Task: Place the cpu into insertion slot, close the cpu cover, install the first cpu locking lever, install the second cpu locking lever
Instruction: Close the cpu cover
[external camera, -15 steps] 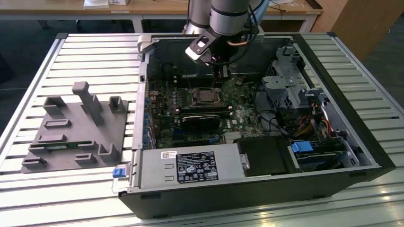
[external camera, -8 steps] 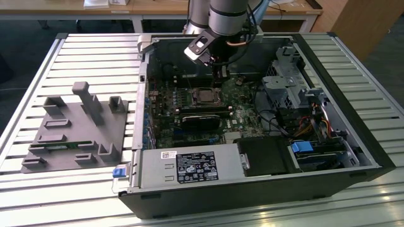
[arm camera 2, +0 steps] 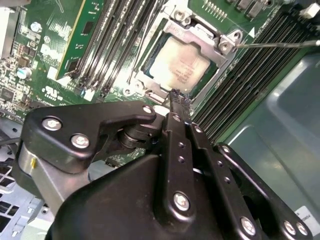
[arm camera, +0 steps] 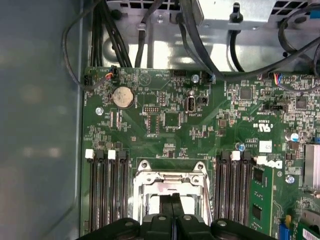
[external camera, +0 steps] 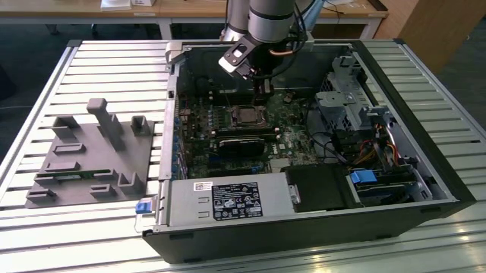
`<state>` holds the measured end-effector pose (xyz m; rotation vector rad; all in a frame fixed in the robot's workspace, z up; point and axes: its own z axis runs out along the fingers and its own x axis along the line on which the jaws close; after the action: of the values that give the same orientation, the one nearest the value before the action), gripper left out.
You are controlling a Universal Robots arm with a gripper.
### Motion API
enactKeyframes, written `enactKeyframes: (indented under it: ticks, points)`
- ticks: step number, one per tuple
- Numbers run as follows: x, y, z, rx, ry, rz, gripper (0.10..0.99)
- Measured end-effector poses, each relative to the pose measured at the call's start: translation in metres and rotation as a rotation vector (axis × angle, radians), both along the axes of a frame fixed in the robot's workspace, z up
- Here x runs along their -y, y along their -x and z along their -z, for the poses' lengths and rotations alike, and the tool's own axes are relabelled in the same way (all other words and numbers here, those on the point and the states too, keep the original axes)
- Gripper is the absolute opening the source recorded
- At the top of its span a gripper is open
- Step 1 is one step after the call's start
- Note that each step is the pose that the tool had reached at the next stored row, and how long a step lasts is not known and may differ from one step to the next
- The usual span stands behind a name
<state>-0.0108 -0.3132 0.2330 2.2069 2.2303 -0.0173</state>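
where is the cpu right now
In the second wrist view the cpu sits in the insertion slot under the cpu cover, between memory slots, near the gripper.

The desk (external camera: 425, 68), a pale surface of metal slats, carried an open black computer case (external camera: 304, 236). Just beside it, on the exterior view's left, lay a grey fixture plate (external camera: 83, 165) with upright blocks.

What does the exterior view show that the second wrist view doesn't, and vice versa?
Exterior view: grey moulded parts holder on the slatted metal table; silver power-supply box. Second wrist view: dull silver square cpu framed by the silvery metal cpu cover, a thin lever rod jutting aside. Both: the black gripper, jaws together, over the green circuit board.
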Motion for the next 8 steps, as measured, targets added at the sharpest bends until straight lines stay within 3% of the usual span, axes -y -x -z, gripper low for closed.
enactKeyframes:
  ticks: [8]
  points:
    - [0.0016,0.0056,0.0057,0.0000,0.000,0.000,0.106]
